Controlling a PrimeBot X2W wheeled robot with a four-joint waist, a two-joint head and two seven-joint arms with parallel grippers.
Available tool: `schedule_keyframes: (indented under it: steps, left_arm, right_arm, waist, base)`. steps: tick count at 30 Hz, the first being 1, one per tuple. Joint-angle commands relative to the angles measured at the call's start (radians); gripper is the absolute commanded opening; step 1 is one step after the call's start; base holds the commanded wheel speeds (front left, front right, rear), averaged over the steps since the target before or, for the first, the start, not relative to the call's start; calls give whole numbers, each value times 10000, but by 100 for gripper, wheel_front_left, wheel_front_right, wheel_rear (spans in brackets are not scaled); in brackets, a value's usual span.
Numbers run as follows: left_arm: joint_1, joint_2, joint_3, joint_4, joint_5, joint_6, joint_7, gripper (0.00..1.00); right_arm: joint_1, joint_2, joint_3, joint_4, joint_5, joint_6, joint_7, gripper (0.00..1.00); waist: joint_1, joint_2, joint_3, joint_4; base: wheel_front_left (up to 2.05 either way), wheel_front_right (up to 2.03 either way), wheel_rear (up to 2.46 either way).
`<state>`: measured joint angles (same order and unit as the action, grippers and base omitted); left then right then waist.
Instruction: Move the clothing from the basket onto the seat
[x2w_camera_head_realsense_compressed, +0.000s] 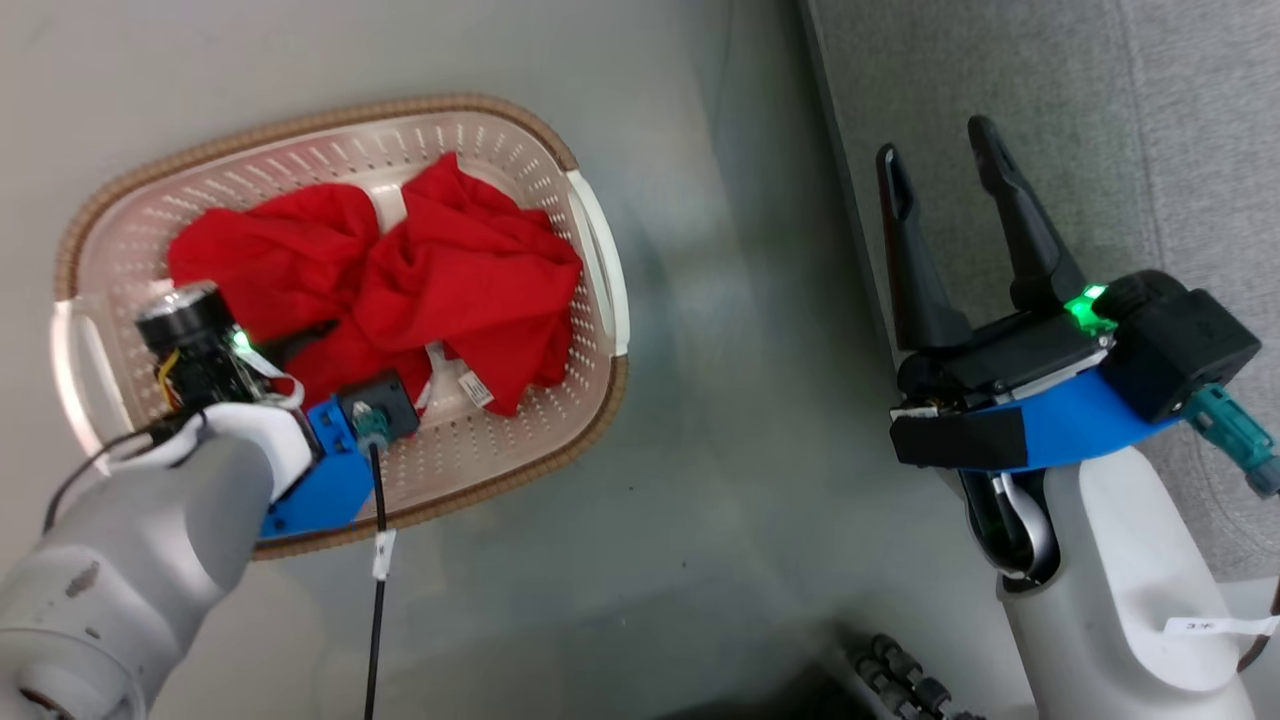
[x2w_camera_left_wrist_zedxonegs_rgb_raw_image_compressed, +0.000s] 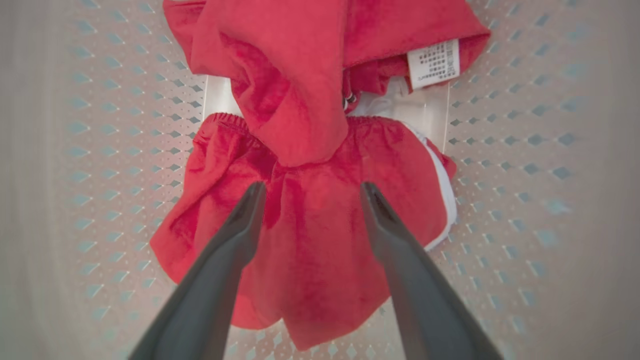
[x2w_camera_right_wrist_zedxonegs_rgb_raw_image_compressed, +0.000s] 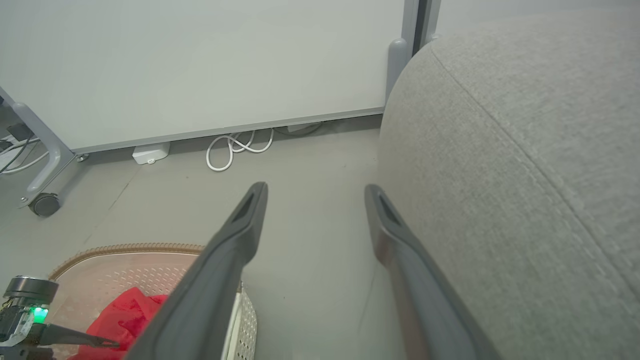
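Two red garments (x2w_camera_head_realsense_compressed: 440, 270) lie crumpled in the cream basket (x2w_camera_head_realsense_compressed: 590, 230) on the floor at the left. In the left wrist view, the red shorts (x2w_camera_left_wrist_zedxonegs_rgb_raw_image_compressed: 310, 235) with elastic waistband and white trim lie on the basket floor, the other red garment (x2w_camera_left_wrist_zedxonegs_rgb_raw_image_compressed: 280, 75) draped over their top. My left gripper (x2w_camera_left_wrist_zedxonegs_rgb_raw_image_compressed: 312, 192) is open, pointing down just above the shorts, its fingers straddling their middle. My right gripper (x2w_camera_head_realsense_compressed: 940, 160) stands open and empty beside the grey seat (x2w_camera_head_realsense_compressed: 1100, 130), by its front edge. The seat (x2w_camera_right_wrist_zedxonegs_rgb_raw_image_compressed: 525, 165) fills the right of the right wrist view.
Grey floor (x2w_camera_head_realsense_compressed: 740, 420) separates basket and seat. A black cable (x2w_camera_head_realsense_compressed: 375, 600) hangs from my left wrist. A white wall panel (x2w_camera_right_wrist_zedxonegs_rgb_raw_image_compressed: 200, 65), a coiled white cord (x2w_camera_right_wrist_zedxonegs_rgb_raw_image_compressed: 235, 147) and a wheeled frame leg (x2w_camera_right_wrist_zedxonegs_rgb_raw_image_compressed: 42, 200) stand beyond the basket.
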<state>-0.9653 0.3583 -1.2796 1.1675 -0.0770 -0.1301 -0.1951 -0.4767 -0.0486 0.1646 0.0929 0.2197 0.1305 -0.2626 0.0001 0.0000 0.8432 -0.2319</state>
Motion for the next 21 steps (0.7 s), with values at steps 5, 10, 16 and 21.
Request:
schedule_keyframes:
  steps: [5,10,16,21]
  left_arm:
    - [-871,134,-31,505,332,-3,318,100]
    - [-1306,250,-33,860,373,-4,949,100]
    - [-1560,342,-34,1052,190,-5,1946,100]
    - [-1568,232,-36,1090,-41,-5,2383,100]
  right_arm:
    - [-349,-33,-15,-364,70,4,-35,100]
    - [-426,-33,38,-633,149,4,-35,100]
    - [-440,-36,-26,-872,341,3,-30,100]
    - [-428,-40,-7,-915,400,3,-14,100]
  waist:
    - [-1,0,1043,-252]
    - [-1,0,1660,-383]
    - [-1,0,2135,-549]
    - [-1,0,2296,-559]
  base:
    - [0,0,0]
    - [0,0,0]
    - [0,0,0]
    - [0,0,0]
